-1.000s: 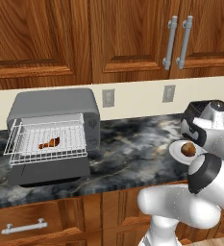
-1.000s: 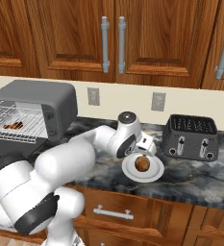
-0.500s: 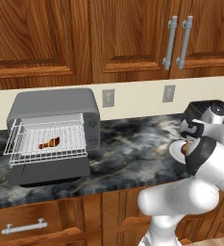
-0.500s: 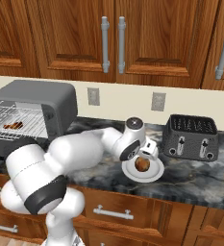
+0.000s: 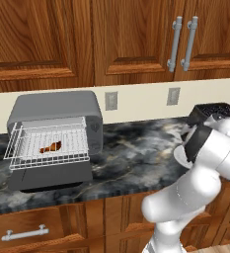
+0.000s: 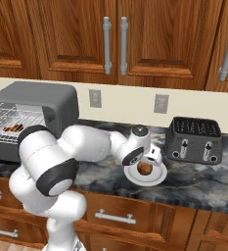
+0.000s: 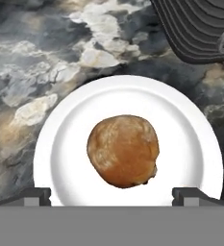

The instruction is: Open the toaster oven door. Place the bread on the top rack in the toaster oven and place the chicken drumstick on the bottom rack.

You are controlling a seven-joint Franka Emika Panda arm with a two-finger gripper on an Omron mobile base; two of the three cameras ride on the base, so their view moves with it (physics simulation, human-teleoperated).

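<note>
The bread (image 7: 123, 150), a round brown roll, lies in the middle of a white plate (image 7: 195, 144) on the marble bench (image 7: 31, 72), below the spread pincer (image 7: 116, 194). The left base view shows the chicken drumstick (image 5: 51, 147) on a wire rack (image 5: 47, 143) in the open toaster oven (image 5: 55, 106); the hand view shows the black toaster (image 7: 200, 29) beside the plate.

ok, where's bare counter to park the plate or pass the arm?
Free: the dark marble counter between the grey boxy toaster oven and the round white plate. Also the strip in front of the black slotted toaster. Crowded: the plate itself, where the open tool hangs over the round brown bread roll.
</note>
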